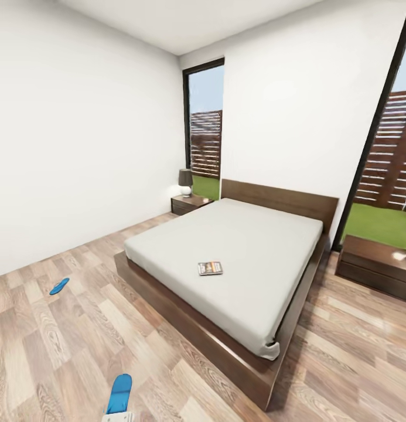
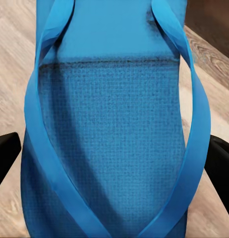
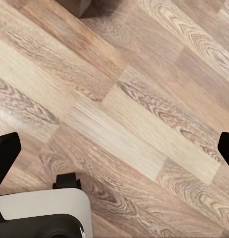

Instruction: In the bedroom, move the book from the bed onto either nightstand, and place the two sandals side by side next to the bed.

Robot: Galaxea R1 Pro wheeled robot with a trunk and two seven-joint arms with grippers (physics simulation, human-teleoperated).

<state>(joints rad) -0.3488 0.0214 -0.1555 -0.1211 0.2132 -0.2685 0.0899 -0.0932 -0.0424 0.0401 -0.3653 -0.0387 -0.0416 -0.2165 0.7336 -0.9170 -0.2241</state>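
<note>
The book [image 1: 210,268] lies flat on the bed's [image 1: 167,299] grey mattress, near its foot. One blue sandal [image 1: 59,286] rests on the floor to the bed's left. The other sandal [image 1: 119,394] is at the bottom of the head view, sticking up from my left gripper. In the left wrist view this sandal [image 2: 114,129] spans the gap between the black fingers [image 2: 5,156], and my left gripper [image 2: 114,153] is shut on it across its width. My right gripper [image 3: 114,148] hangs open over bare floor. Two nightstands [image 1: 191,204] [image 1: 375,264] flank the headboard.
Each nightstand carries a lamp [image 1: 186,181]. Tall windows [image 1: 204,120] stand behind both. Wide wood-plank floor [image 1: 68,340] stretches left of the bed and in front of its foot. A corner of the bed frame [image 3: 80,5] and my own base [image 3: 40,213] appear in the right wrist view.
</note>
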